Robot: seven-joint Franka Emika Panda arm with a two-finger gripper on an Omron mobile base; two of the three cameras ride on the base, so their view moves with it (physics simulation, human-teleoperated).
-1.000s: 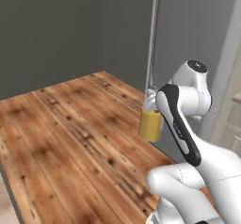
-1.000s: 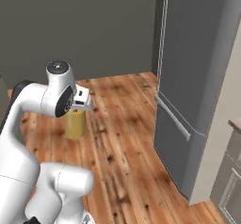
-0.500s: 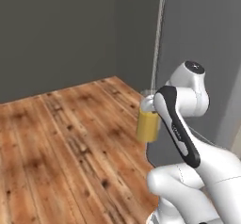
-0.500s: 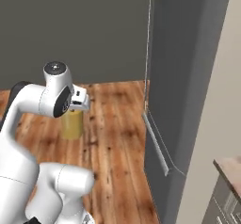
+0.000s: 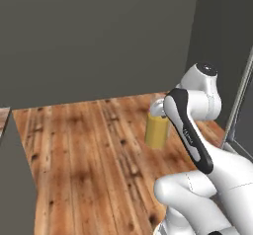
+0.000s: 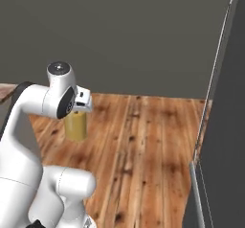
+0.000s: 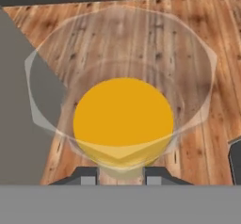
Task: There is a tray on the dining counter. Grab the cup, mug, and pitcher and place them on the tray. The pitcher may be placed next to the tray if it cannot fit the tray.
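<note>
One pitcher (image 7: 123, 119) of yellow-orange liquid, wall pinched between the gripper (image 7: 120, 175) jaws, hanging upright above the wooden floor (image 5: 89, 150), arm beside it.

Left base view: from behind the arm's left, facing forward and down over the wood floor (image 5: 84, 150) to a grey wall (image 5: 99, 36). Right base view: the same floor and wall, from the right. Hand view: slanting forward and down, very near, into the pitcher (image 7: 123, 119).
</note>
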